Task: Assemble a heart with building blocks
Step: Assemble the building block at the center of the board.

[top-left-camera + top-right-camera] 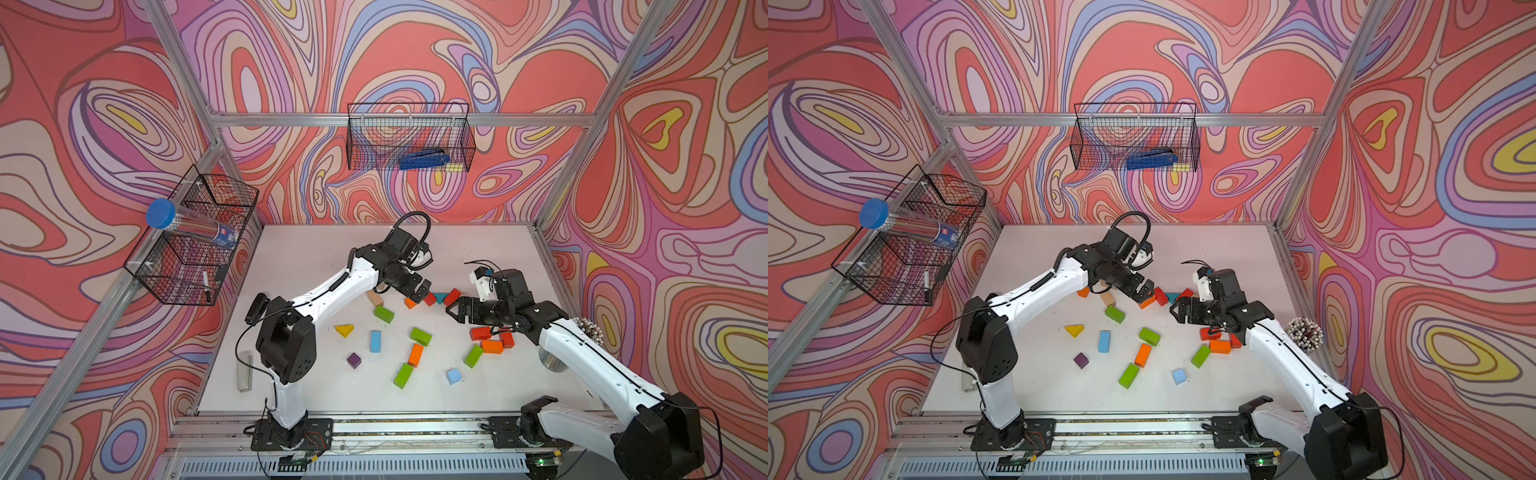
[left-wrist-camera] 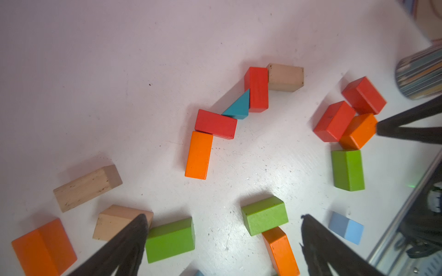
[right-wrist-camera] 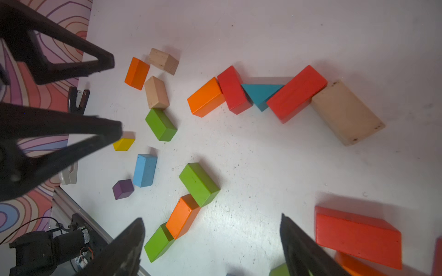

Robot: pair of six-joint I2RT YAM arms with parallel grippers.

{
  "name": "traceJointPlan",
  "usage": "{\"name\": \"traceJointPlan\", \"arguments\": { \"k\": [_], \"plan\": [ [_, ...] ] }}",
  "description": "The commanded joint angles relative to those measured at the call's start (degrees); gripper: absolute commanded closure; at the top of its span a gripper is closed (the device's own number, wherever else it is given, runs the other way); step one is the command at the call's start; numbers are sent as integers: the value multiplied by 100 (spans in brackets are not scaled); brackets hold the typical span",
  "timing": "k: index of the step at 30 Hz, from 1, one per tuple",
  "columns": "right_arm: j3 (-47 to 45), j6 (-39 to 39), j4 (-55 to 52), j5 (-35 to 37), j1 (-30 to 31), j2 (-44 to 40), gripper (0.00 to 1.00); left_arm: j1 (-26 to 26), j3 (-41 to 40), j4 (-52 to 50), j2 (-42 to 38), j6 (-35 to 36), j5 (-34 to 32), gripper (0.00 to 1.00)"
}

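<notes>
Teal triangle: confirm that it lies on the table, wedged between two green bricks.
Wrong on the colour. The teal triangle lies on the table, wedged between two red bricks, not green ones. The right wrist view shows this plainly, with a red brick touching it on each side.

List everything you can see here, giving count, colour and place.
block chain: five, orange-red-teal-red-wood, far side of table.
loose blocks: fifteen, mixed colours, mid-table.
staplers: two, black and grey, table's left edge.
cup of pencils: one, silvery, right edge.
wire baskets: two, black, walls.
tube: one, clear, blue cap, left basket.
tool: one, blue, back basket.
left gripper: one, black, open, by chain.
right gripper: one, black, open, by chain.
</notes>
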Motion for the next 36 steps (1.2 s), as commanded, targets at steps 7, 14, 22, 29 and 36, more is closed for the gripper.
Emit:
{"name": "traceJointPlan", "arguments": {
  "k": [7, 14, 22, 29, 36],
  "plan": [
    [702, -531, 96, 1002, 1495, 1286, 14, 1527, -1128, 396, -1257, -1092, 1382, 0],
    [943, -594, 35, 1649, 1979, 2147, 19, 2427, -1535, 927, -1767, -1367, 2349, 0],
    [1105, -649, 5, 1863, 2058, 2674, 29, 2690, -1578, 875, -2193, -1153, 2403, 0],
    [1174, -682, 32, 2002, 2168, 3055, 34, 2689, -1617, 913, -2246, -1201, 2410, 0],
    [1156, -570, 133, 2178, 2175, 3187, 44, 2695, -1651, 952, -2256, -1210, 2387, 0]
  ]
}}
